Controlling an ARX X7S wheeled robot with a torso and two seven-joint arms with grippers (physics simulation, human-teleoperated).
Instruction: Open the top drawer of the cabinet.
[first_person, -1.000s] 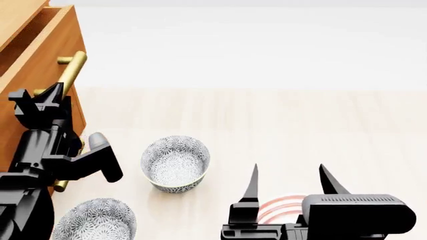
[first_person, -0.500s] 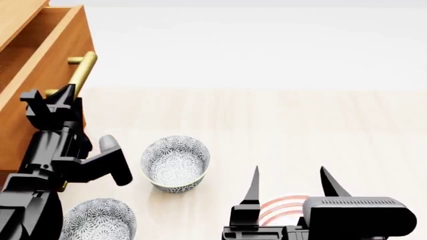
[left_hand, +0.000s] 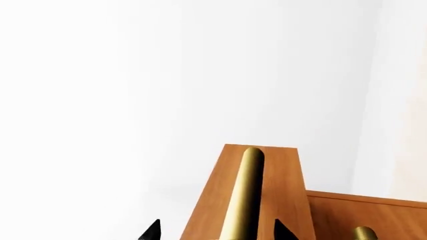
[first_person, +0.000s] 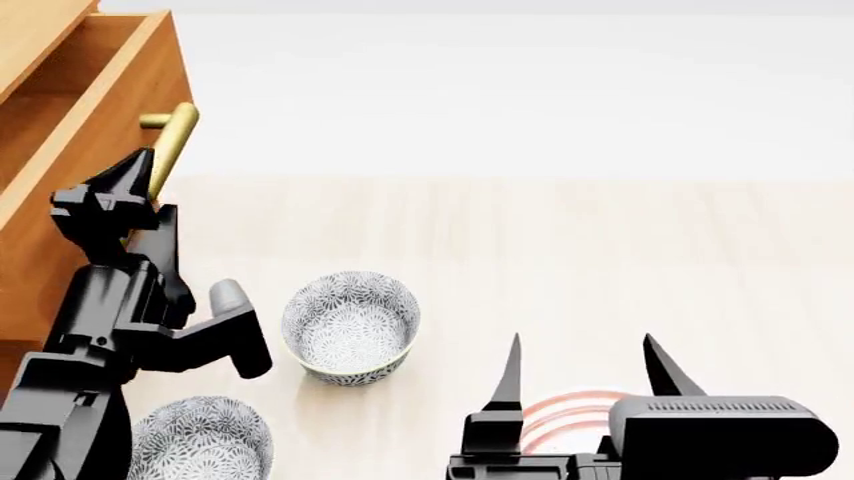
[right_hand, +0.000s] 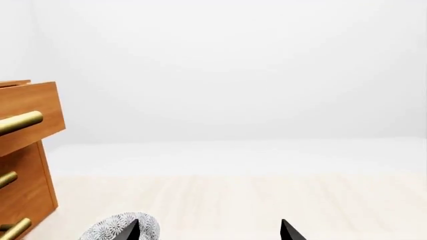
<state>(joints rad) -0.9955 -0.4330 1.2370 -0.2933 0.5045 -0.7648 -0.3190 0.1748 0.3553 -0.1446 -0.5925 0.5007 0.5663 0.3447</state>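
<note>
The cabinet (first_person: 40, 250), an orange-brown wooden chest, fills the far left edge of the head view and stands on a pale wood floor (first_person: 561, 260). Its top drawer (first_person: 80, 110) stands pulled out past the front below it, so that its hollow inside shows from above; in the right wrist view the same drawer juts forward over the two lower fronts. The drawer has a plain flat front and one brass bar handle (first_person: 171, 140), a round rod whose long axis runs level along the front, held off the wood on short posts. The left gripper (left_hand: 217, 234) has its two dark tips spread to either side of that bar; they look not to touch it, though the edge of the left wrist view cuts them off. The right gripper (first_person: 582, 365) hangs low near the robot with its pointed fingers parted and nothing between them. Two patterned bowls sit on the floor, one (first_person: 351, 325) just beside the left arm, the other (first_person: 200, 440) nearer the robot.
</note>
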